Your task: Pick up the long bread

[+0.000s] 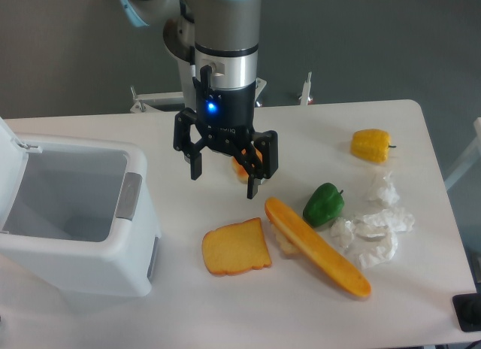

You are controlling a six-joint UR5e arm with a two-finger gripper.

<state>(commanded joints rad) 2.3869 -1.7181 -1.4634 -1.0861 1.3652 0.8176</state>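
So there's a white table (421,138) with a big white bin (75,213) on the left, lid open. The gripper (224,185) hangs above the table with its jaws spread wide, holding nothing. The long bread (317,247) lies diagonally down front, well below the gripper, between a toast slice (236,247) and a green pepper (323,204). Some crumpled white paper (372,230) sits right of it, plus a yellow pepper (371,145) further back.
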